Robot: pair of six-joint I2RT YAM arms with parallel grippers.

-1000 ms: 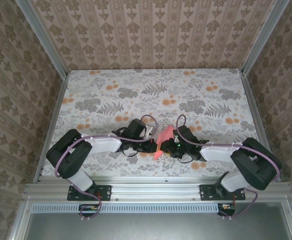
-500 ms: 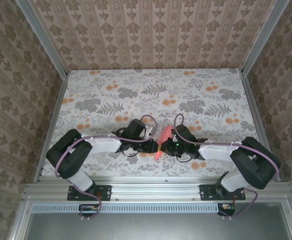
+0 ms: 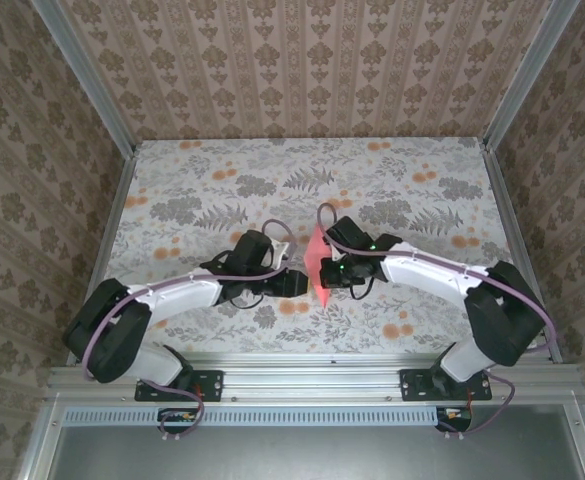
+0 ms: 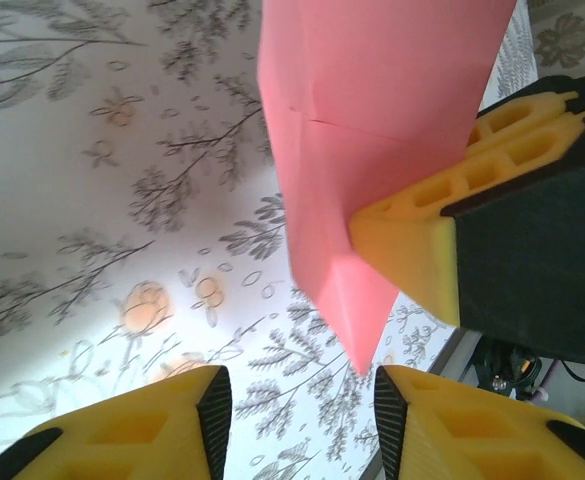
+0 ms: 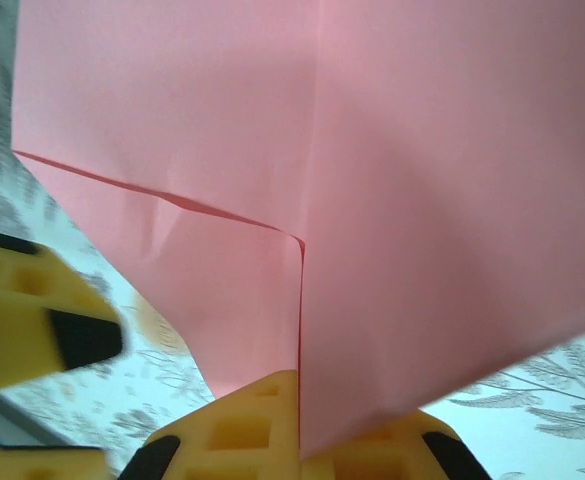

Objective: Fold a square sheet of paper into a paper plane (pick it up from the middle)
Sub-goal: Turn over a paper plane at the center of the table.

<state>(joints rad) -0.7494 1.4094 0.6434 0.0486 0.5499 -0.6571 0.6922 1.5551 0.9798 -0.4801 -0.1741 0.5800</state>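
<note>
Two patterned brown wallpaper walls point(image 3: 302, 60) and a third behind them enclose a table covered in a grey leaf-and-orange-flower print cloth point(image 3: 222, 190), with a silver aluminium rail point(image 3: 312, 375) along its near edge. The black-and-white left arm point(image 3: 172, 295) and the matching right arm point(image 3: 442, 275), each trailed by a purple cable, reach inward over the near half of the cloth and meet close to its middle.

The right gripper point(image 3: 329, 272) is clamped tight on a folded salmon-pink sheet of paper point(image 3: 318, 265), which stands on edge above the cloth between the two arms. In the left wrist view its yellow fingers point(image 4: 442, 230) pinch the paper point(image 4: 372, 130) from the right, and a pointed corner hangs down below them. The left gripper point(image 4: 302, 420) faces that corner with its fingers parted and nothing gripped between them.

From the right wrist, the paper point(image 5: 372, 180) blocks most of the cloth; a vertical fold edge runs down to the right gripper point(image 5: 292, 430), a slanted crease crosses the left flap, and a left finger point(image 5: 32, 310) sits just beside the sheet.
</note>
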